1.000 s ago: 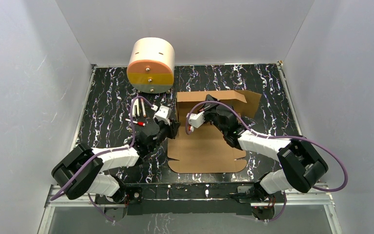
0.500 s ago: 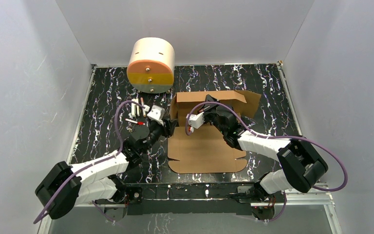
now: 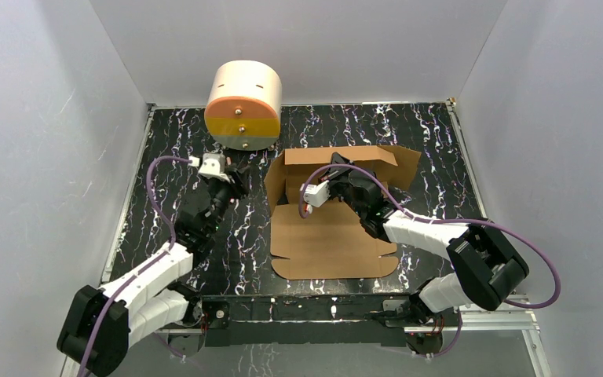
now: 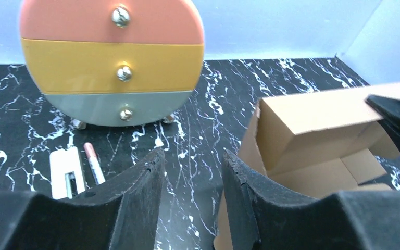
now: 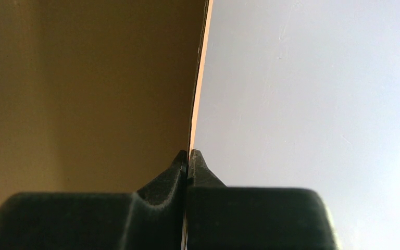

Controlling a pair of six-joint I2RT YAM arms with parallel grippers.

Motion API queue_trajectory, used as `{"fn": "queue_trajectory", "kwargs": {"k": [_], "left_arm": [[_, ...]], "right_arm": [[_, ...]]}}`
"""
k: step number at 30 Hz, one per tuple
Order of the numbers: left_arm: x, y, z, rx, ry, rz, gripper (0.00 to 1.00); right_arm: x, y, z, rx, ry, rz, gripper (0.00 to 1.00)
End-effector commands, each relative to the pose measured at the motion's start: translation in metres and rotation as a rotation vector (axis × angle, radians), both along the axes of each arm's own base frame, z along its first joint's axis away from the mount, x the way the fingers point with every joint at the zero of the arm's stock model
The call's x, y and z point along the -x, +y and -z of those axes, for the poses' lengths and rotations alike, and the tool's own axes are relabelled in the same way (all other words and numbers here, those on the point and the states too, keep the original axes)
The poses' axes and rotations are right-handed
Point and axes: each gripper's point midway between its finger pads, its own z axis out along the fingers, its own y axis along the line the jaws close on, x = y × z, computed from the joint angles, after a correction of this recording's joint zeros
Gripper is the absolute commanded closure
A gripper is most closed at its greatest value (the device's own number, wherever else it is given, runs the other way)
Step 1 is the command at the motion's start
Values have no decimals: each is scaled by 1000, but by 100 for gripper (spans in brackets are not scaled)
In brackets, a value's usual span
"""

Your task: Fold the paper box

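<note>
Right wrist: right pincer (image 5: 188, 159) nips paper box (image 5: 83, 88) edge; left pincer (image 4: 192, 161) parted, nearby.

The paper box (image 3: 330, 239) was matt brown cardboard. The table (image 3: 408, 129) looked like smooth black marble, white-veined. The cylinder (image 4: 57, 62) had 3 shiny metal knobs (image 4: 124, 73).

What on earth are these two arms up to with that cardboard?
They're folding a paper box. The right gripper is pinching the edge of an upright panel near the back, while the front panel lies flat. The left gripper hangs open off to the box's left, holding nothing.
</note>
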Motion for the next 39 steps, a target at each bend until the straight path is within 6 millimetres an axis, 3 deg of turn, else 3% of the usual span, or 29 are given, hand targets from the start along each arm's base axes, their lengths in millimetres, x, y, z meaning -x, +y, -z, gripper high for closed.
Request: {"fn": "queue_trajectory", "kwargs": {"k": [1, 3, 9, 16, 32, 39], "left_arm": [[-18, 16, -30, 76, -50, -30, 57], [-28, 19, -16, 80, -7, -17, 57], [-42, -9, 34, 23, 127, 170, 57], [-40, -40, 61, -18, 171, 359, 57], [-8, -67, 78, -54, 159, 605, 55], [-12, -77, 73, -64, 133, 620, 55]], "right_arm": [[7, 13, 10, 19, 38, -61, 99], [7, 13, 11, 23, 42, -62, 99], [8, 14, 10, 21, 45, -70, 99], [8, 16, 14, 26, 61, -76, 99], [9, 16, 13, 31, 101, -65, 99], [13, 17, 14, 40, 127, -66, 99]]}}
